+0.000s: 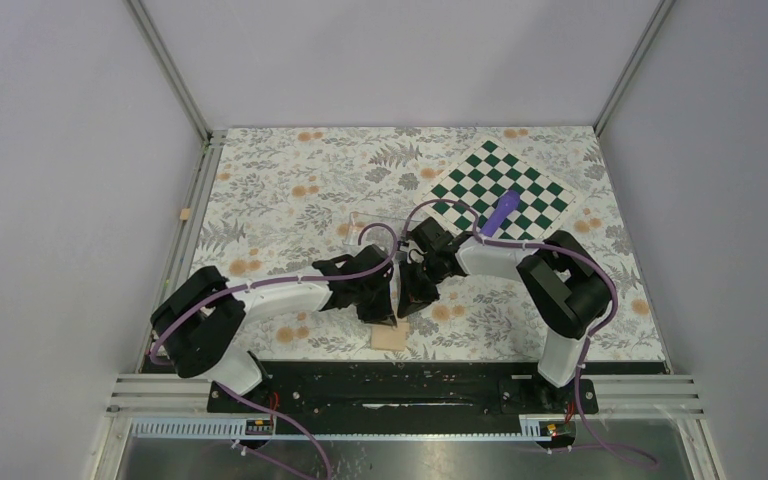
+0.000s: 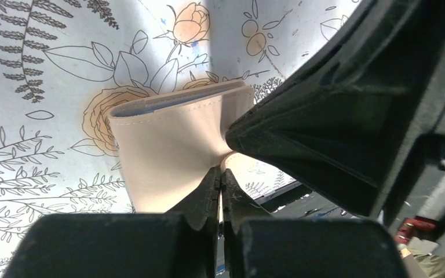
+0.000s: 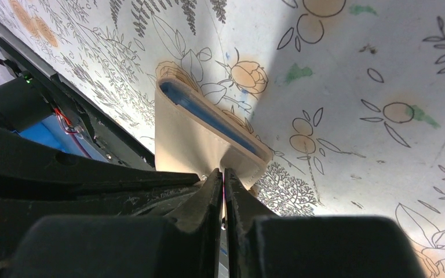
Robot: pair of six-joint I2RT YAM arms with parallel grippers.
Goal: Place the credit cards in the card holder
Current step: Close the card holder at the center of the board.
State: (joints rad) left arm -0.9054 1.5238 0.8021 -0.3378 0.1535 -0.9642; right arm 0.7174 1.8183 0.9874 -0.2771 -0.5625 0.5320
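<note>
where both arms meet over the middle of the table's (image 1: 290, 180) near edge, the left gripper (image 2: 220, 184) and right gripper (image 3: 224, 184) each pinch tight on an edge of the tan card holder (image 2: 174, 145); drawing them apart slowly and evenly should open it without a slip.

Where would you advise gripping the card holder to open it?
I'd pinch one thin tan flap at its free edge, coming from the side opposite the rounded fold; the card holder is nearly shut, its flaps parting only along the blue-grey slit.
</note>
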